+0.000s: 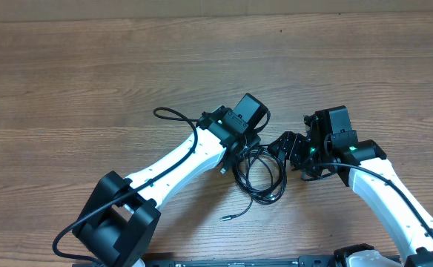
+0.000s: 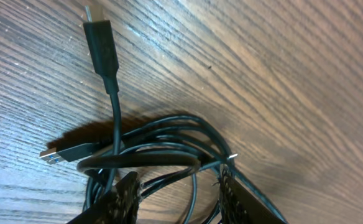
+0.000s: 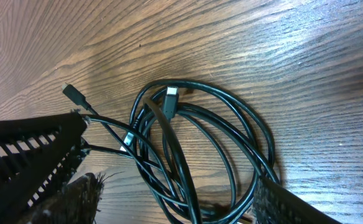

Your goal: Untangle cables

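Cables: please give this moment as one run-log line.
cables: tangled coil on table | left gripper: open, strands between jaws | right gripper: open, coil between jaws

i see a wood-grain surface [image 2: 281,74], smooth with a soft sheen. the cables [image 2: 138,160] look like smooth black plastic jacket, faintly glossy, with bright metal plug tips [image 2: 51,155]. the arm shells [image 1: 179,159] read as glossy white plastic.

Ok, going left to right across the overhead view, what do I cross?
Left arm's base → left gripper → cables → right gripper → right arm's white link.
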